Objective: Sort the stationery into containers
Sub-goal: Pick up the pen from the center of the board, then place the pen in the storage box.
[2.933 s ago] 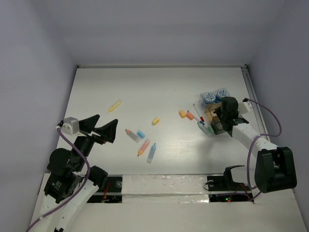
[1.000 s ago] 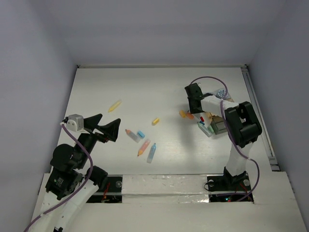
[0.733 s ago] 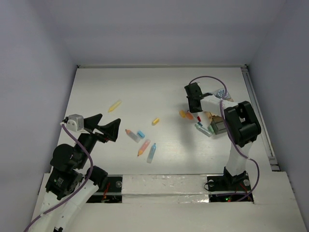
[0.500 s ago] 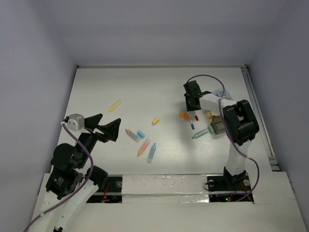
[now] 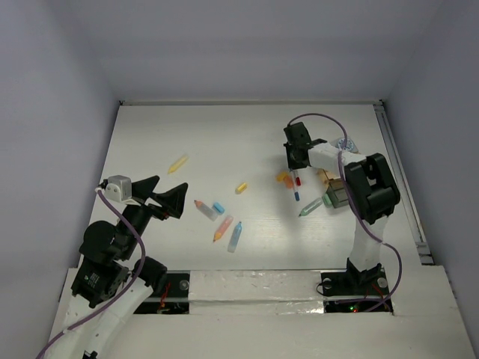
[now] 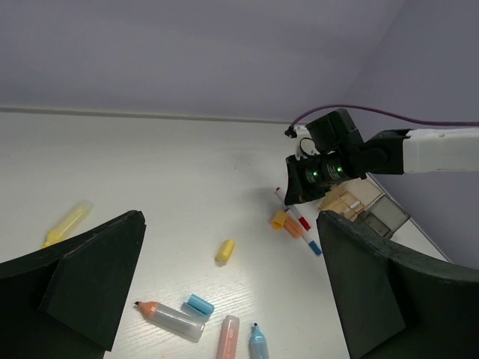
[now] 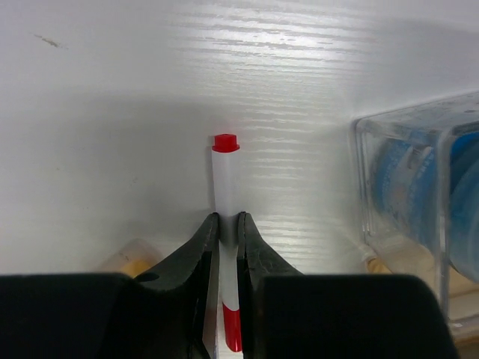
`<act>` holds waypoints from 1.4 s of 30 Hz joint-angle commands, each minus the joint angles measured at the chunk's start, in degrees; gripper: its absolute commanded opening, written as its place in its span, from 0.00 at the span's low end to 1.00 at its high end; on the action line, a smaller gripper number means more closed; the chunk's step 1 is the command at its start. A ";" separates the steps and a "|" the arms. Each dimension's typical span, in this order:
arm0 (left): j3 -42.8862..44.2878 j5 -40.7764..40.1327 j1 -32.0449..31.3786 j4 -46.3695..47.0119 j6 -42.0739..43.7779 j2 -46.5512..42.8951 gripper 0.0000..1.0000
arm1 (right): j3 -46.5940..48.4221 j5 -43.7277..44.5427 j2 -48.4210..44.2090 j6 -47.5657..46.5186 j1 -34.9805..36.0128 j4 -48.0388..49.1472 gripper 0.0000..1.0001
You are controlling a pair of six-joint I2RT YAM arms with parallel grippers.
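The left gripper [image 5: 165,188] is nearest, over on the left by its base, jaws spread wide with nothing in between. Just past it on the white table [image 5: 150,134] there's a loose bunch: a light-blue pen [image 5: 235,236], an orange pen [image 5: 222,228] right beside it, then a clear pen with an orange tip [image 5: 203,209] and a short blue stub [image 5: 218,207]. A yellow stub [image 5: 242,188] lies a bit further out, and a yellow pen [image 5: 178,163] sits well off to the left.

Over on the right, a green pen [image 5: 312,207] lies just beside the grouped trays [image 5: 334,196], tan and grey ones. A blue-tipped pen [image 5: 297,195] is near it. Further back, the right gripper [image 7: 229,221] is pinched tight on a thin white pen with a red cap [image 7: 226,176], with the orange stubs [image 5: 284,179] just beside it. Past that is a clear tray [image 7: 374,127] with the round blue pots [image 7: 408,187] inside. Anything printed on those is too blurry to read.
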 commanded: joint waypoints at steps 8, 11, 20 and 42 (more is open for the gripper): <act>0.05 0.94 0.07 2.91 0.63 0.87 0.99 | -5.99 4.64 -21.05 6.21 -2.54 11.98 0.00; 0.05 1.11 0.07 3.00 0.63 0.87 0.99 | -13.28 7.27 -28.78 11.04 -6.39 16.98 0.00; -0.04 1.99 0.07 3.27 0.72 0.78 0.99 | -31.39 12.98 -43.40 26.06 -17.23 23.68 0.00; -0.04 1.91 0.07 3.09 0.72 0.25 0.99 | -33.25 15.98 -36.29 37.51 -18.90 27.72 0.02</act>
